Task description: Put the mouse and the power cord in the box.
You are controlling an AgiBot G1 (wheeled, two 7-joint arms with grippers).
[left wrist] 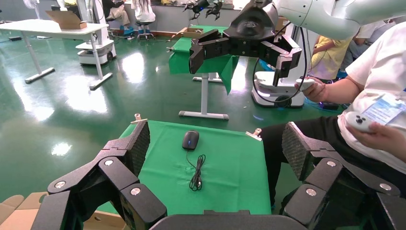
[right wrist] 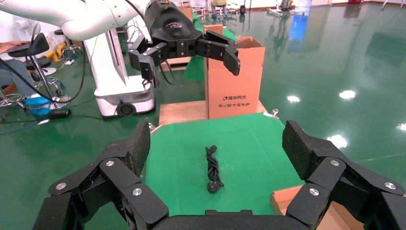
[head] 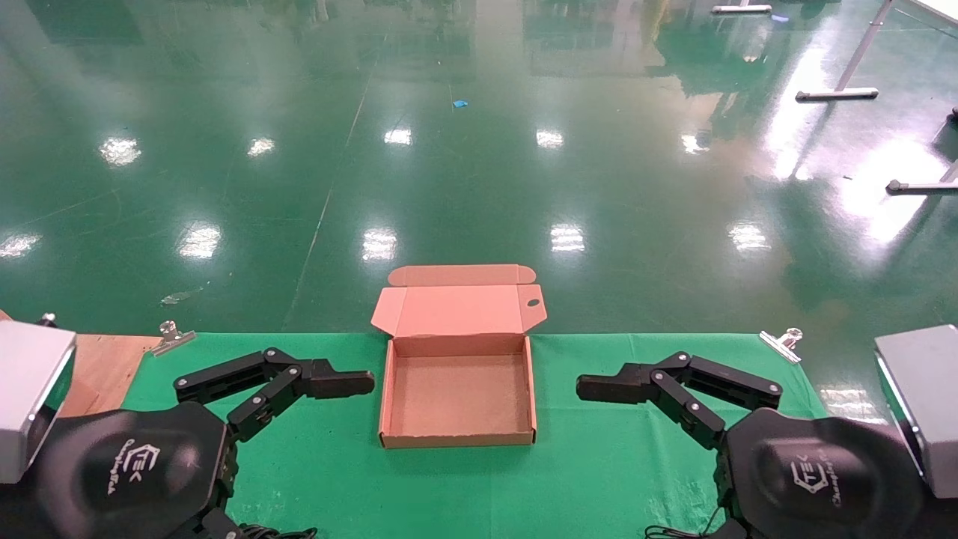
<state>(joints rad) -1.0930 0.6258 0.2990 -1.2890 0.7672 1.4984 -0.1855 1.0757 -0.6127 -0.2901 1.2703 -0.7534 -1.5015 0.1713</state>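
Cardboard box (head: 458,439) lies open and empty, left claw (left wrist: 216,143) at its 9 o'clock, right claw (right wrist: 218,139) at 3, both spread wide, holding nothing. Mouse (left wrist: 190,140) and power cord (right wrist: 212,167) lie on the green cloth (head: 599,464). Straddle the mouse's sides squarely and come down low before closing.

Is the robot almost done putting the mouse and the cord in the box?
No, nothing is packed yet. The box sits open and empty in the middle of the green cloth. The mouse and the power cord lie on the cloth. The left gripper and the right gripper hover open on either side of the box, holding nothing. Both items remain to be picked up and put in.
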